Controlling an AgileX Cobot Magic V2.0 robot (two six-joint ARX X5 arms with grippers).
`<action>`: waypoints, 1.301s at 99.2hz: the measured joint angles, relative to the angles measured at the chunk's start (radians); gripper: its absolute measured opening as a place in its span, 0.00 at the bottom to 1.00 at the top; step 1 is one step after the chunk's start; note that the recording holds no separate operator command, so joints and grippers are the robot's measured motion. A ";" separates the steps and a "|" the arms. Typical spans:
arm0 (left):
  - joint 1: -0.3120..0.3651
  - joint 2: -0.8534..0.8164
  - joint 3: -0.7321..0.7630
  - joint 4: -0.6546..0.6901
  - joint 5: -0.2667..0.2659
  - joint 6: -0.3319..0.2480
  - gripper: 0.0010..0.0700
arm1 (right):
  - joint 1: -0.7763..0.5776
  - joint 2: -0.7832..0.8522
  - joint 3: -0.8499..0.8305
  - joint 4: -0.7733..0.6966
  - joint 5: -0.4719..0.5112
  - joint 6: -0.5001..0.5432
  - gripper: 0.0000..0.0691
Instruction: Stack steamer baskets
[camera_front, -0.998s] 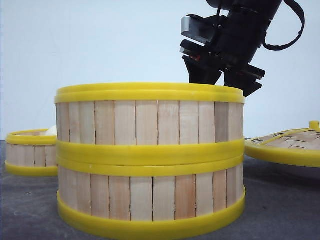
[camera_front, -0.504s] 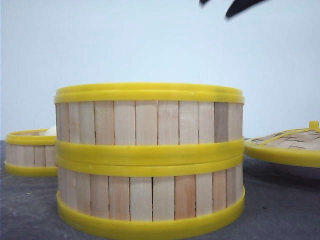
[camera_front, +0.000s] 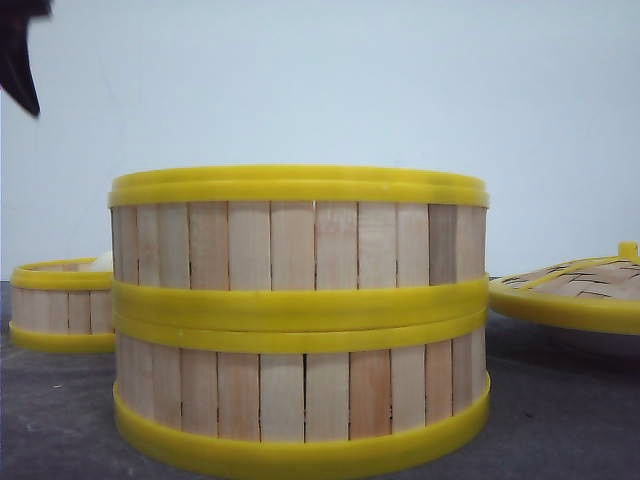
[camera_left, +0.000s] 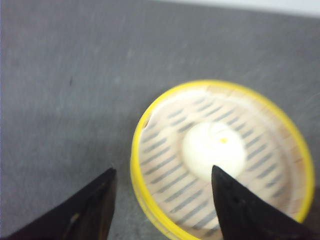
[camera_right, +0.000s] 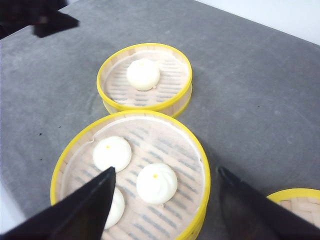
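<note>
Baskets: two already stacked (camera_front: 300, 320) at front centre, three buns inside the top one, with the third basket (camera_front: 62, 305) apart at ten o'clock, holding one bun (camera_left: 214, 150). Left gripper (camera_left: 162, 210) hangs over it, jaws spread and empty; right gripper (camera_right: 162, 205), likewise spread, sits above the stack. Recommended: straddle the third basket's rim squarely, lift level, protect the bun.

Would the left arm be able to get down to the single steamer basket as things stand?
Probably yes. The left gripper hangs open above the single basket, with bare table beside it. Only a bun lies inside, and the two-basket stack stands apart.
</note>
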 joint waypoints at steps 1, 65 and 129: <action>0.002 0.013 0.006 -0.006 0.000 0.000 0.50 | 0.002 0.000 0.000 -0.001 0.000 0.000 0.57; 0.003 0.390 0.144 -0.078 -0.011 0.000 0.50 | 0.026 0.000 0.000 -0.011 0.000 0.001 0.57; 0.003 0.486 0.145 -0.048 -0.056 -0.017 0.36 | 0.026 0.000 0.000 -0.011 0.052 0.000 0.57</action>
